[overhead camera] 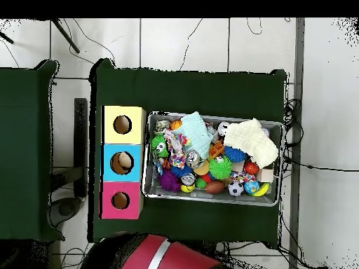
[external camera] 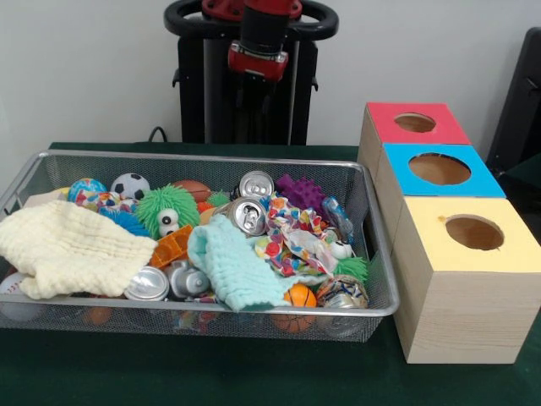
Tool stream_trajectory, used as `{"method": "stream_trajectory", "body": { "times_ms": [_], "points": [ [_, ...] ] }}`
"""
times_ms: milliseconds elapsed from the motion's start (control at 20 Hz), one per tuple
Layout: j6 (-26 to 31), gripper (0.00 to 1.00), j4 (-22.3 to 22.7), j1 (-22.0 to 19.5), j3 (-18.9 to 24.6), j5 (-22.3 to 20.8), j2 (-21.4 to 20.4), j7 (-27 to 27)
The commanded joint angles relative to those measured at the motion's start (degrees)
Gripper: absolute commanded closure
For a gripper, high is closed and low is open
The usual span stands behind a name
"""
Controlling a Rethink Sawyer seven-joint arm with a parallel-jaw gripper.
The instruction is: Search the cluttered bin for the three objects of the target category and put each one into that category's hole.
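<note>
Your bin [external camera: 382, 309] lies long axis across the table, beside three boxes [external camera: 473, 292]; gripper jaw state cannot be told

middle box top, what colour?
Blue. The middle box has a blue top with a round hole, between the red-topped and yellow-topped boxes; it shows best in the front view.

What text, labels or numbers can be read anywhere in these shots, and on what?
None can be read.
The cans in the bin: tops show, no print legible.
The patterned cloth: coloured dots, no lettering.
The three boxes, red-topped, blue-topped and yellow-topped: plain tops and wood sides, no labels.
The arm: no marking visible.
</note>
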Motion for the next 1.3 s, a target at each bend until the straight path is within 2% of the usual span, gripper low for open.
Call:
{"method": "stream_trajectory", "body": {
  "times_ms": [50,900,1100,1300],
  "points": [
    [3.7,0.0,1.8,1.2,11.0,5.9,1.0,14.8],
    [5.0,0.0,-0.7,5.9,15.6,15.6,2.7,14.6],
    [3.9,0.0,-1.8,7.5,15.2,17.4,4.5,14.4],
    [1.6,0.0,-0.9,10.3,13.9,19.3,4.7,14.9]
  ]
}}
